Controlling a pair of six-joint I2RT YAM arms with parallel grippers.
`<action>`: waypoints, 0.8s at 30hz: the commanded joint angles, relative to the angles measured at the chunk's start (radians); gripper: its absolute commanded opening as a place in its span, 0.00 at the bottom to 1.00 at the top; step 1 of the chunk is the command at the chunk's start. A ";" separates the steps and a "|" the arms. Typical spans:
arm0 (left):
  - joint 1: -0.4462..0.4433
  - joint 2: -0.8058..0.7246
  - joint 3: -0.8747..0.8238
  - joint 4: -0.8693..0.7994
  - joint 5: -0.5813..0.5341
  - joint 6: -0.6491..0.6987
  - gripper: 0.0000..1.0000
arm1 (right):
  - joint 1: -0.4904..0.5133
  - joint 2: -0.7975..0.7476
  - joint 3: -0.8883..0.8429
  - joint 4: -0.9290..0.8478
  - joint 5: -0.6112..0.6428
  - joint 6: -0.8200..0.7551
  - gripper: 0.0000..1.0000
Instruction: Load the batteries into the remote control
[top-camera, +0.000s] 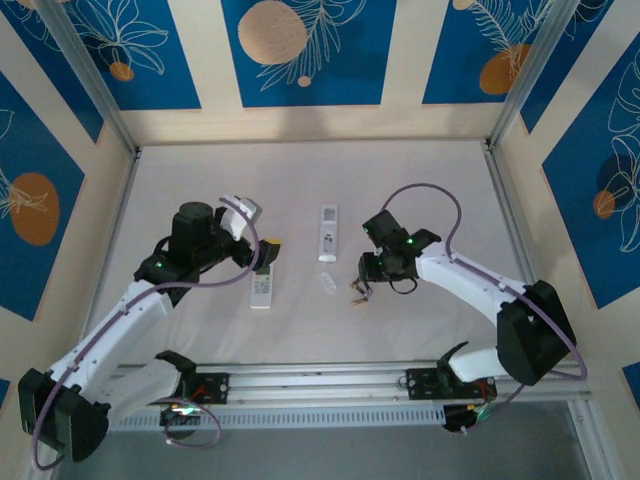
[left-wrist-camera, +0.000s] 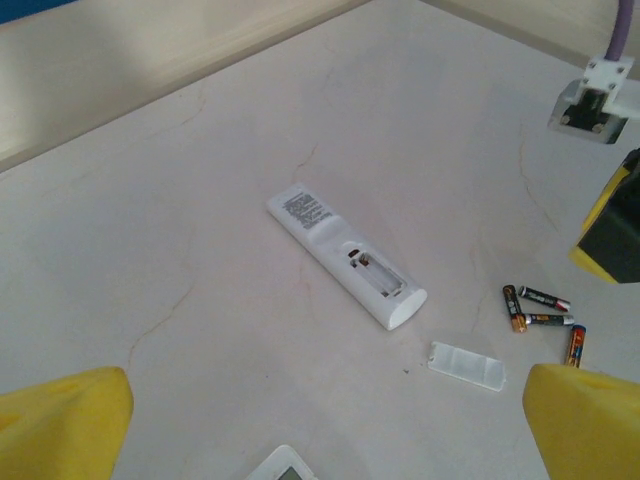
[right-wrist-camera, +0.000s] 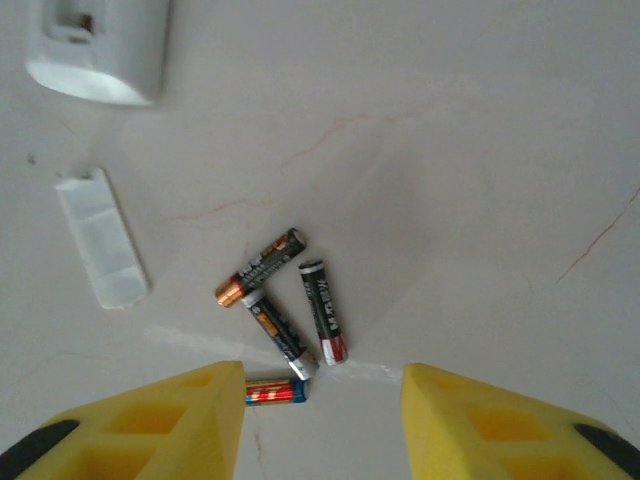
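Right wrist view: my right gripper (right-wrist-camera: 320, 405) hangs above the batteries (right-wrist-camera: 283, 318) with its yellow fingers (right-wrist-camera: 170, 425) parted and gripping nothing. One red-ended cell lies just beside the inner edge of one finger. The four batteries lie loose in a small cluster on the table (left-wrist-camera: 200, 150), near the rounded end of the remote control (left-wrist-camera: 345, 255). That remote lies back up with its battery compartment uncovered. The loose battery cover (left-wrist-camera: 467, 364) rests just off the same end, with the cells beside it and a little farther from the remote. My left gripper (left-wrist-camera: 325, 425) is spread wide and holds nothing, well apart from the remote control. A second remote (top-camera: 262, 285) lies beside the remote control, on my left arm's side.
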 joint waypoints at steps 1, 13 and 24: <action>0.006 0.006 -0.002 0.012 0.031 0.004 1.00 | 0.001 0.040 0.009 -0.020 -0.011 -0.013 0.43; 0.006 0.022 0.002 0.010 0.035 0.000 1.00 | 0.007 0.137 0.013 0.019 -0.041 0.001 0.30; 0.006 0.024 0.004 0.008 0.034 -0.002 1.00 | 0.114 0.110 0.036 -0.026 0.026 -0.014 0.28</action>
